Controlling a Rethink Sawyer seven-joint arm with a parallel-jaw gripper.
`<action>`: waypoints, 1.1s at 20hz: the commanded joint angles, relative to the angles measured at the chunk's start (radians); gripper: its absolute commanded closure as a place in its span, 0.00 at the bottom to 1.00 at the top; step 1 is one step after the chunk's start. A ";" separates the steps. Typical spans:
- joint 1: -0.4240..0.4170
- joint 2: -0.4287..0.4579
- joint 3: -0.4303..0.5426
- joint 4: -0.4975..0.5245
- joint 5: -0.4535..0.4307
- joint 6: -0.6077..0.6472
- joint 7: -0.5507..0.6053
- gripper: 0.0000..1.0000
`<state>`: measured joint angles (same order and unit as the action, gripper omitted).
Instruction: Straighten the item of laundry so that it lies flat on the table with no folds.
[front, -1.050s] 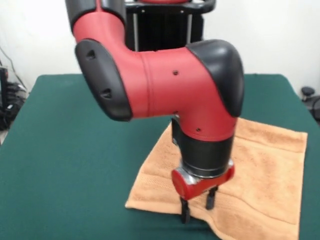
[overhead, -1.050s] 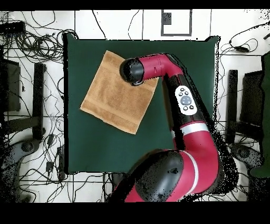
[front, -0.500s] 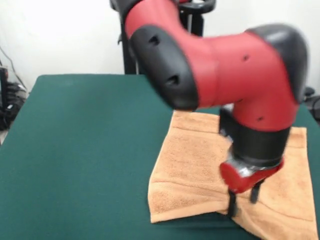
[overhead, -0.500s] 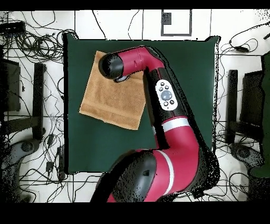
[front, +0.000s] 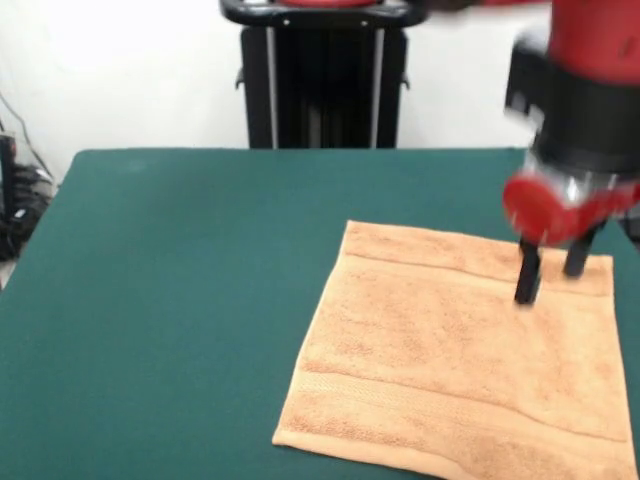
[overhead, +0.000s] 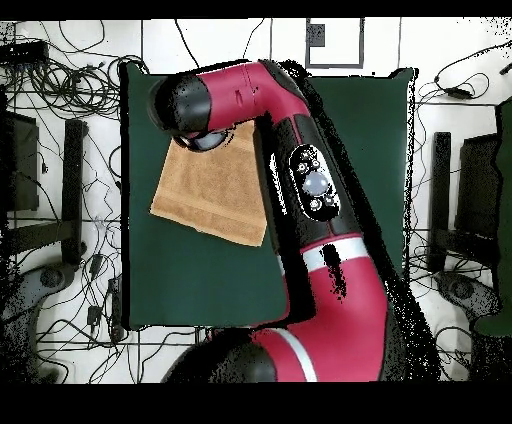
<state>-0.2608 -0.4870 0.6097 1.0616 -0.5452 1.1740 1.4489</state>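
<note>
Two spread jaws of our gripper hold nothing; we should check the towel edges on the table for remaining folds.

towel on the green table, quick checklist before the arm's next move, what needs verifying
1. Towel flat, no folds in view: ok.
2. Towel fully on the table: cannot tell, its near right corner runs out of the front view.
3. Gripper open and empty: ok.
4. Fingertips clear of the cloth: ok, they are well above the far band.
5. Corner under the arm in the overhead view: cannot tell, hidden.
</note>
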 joint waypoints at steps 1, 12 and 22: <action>0.010 -0.148 -0.052 0.109 0.073 0.143 0.059 0.00; -0.047 0.022 -0.071 0.053 0.017 -0.043 -0.003 0.00; -0.045 0.019 -0.113 0.138 0.006 -0.148 0.038 0.00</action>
<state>-0.3317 -0.5221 0.5309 1.0500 -0.5104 1.1027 1.4489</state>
